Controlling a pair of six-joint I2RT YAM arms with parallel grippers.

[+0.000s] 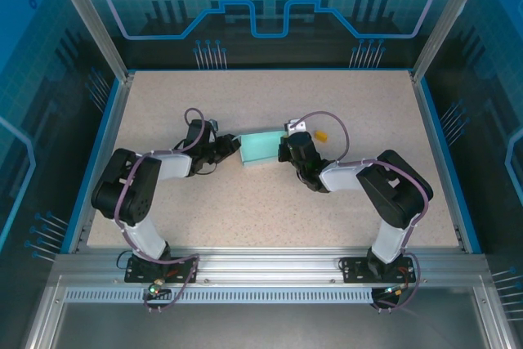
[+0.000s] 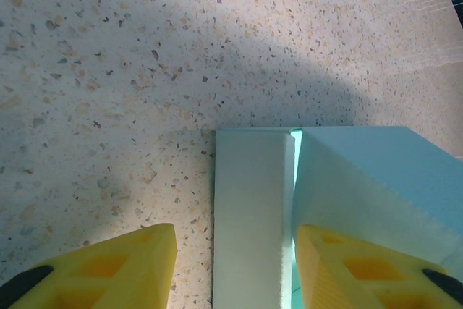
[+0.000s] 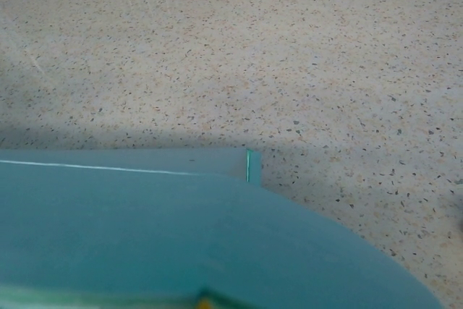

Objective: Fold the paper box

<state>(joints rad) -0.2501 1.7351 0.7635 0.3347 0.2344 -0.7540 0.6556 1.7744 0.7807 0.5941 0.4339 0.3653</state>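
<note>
The paper box (image 1: 261,149) is pale light-blue card lying mid-table between both arms. My left gripper (image 1: 231,147) is at its left end. In the left wrist view that gripper (image 2: 233,251) is open and straddles a pale upright flap (image 2: 252,215). Bare table shows between the left finger (image 2: 108,269) and the flap, while the right finger (image 2: 354,269) lies against a sloping blue panel (image 2: 376,179). My right gripper (image 1: 288,148) is at the box's right end. A rounded blue flap (image 3: 181,236) hides its fingers, with a yellow tip (image 3: 206,302) peeking out; it is shut.
A tiny orange-yellow object (image 1: 321,133) lies just right of the box, behind the right wrist. The speckled table (image 1: 270,210) is ringed by a blue rim and metal posts. Open tabletop lies in front of and behind the box.
</note>
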